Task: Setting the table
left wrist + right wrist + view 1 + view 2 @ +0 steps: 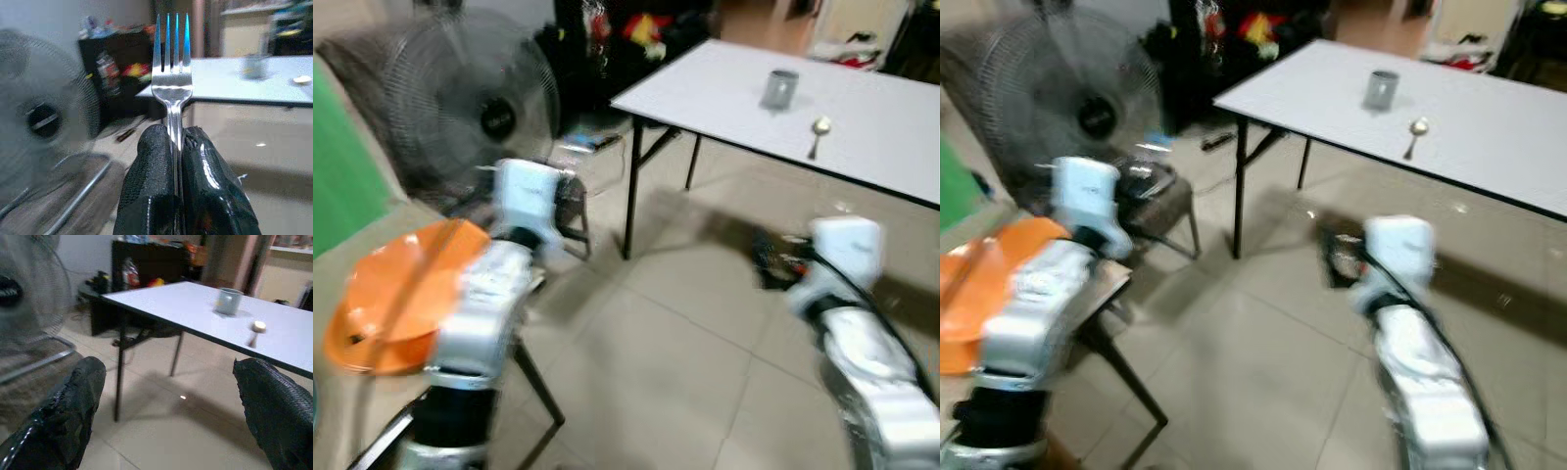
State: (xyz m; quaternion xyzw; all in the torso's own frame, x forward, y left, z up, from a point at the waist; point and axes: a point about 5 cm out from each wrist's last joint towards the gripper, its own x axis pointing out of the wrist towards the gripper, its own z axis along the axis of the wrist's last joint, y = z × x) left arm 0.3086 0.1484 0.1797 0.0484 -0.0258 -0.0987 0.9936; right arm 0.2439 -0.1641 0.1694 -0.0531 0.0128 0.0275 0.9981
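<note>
Left claw pinches a fork by its handle; right claw gapes empty. Walking jolts could slip the fork before the desk.

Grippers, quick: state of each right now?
Left gripper: closed on a fork, tines pointing away from the wrist.
Right gripper: open, holding nothing.

White desk, far right: grey cup upright; spoon lying near it, apart. Standing fan, far left, by a chair. Orange plate at near left on a beige surface. Two silver arms in foreground, blurred. Tiled floor.
</note>
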